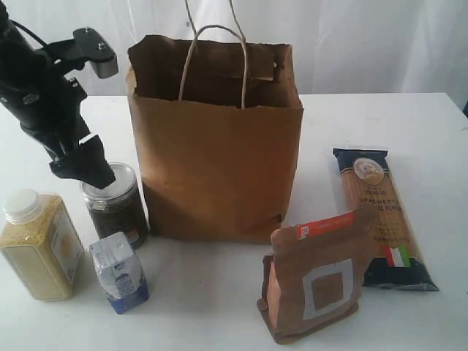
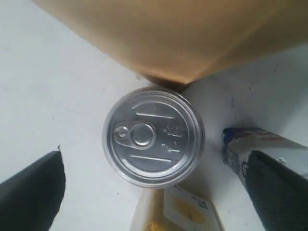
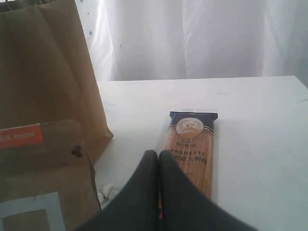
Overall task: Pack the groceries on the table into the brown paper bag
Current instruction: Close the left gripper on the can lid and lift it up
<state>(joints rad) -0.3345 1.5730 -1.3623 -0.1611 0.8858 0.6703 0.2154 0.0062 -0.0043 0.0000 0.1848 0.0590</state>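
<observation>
Three groceries are standing nearest: brown pouch with orange strip (image 1: 314, 281), small blue-white carton (image 1: 121, 274), yellow-grain bottle (image 1: 40, 248). Just behind the carton, my left tool (image 1: 88, 167) is hovering wide open above the dark pull-tab can (image 2: 153, 137). My right tool (image 3: 158, 161) is pointing, pinched shut, empty, toward the long spaghetti packet (image 1: 380, 219). Farthest, the brown paper bag (image 1: 219, 168) is standing open beside the can.

My left arm (image 1: 40, 95) is matte black, carrying a thin black cable (image 1: 29, 33) and a black-and-grey bracket (image 1: 95, 50). My right gripper (image 3: 156, 154) has dark tapered fingers (image 3: 139, 192).
</observation>
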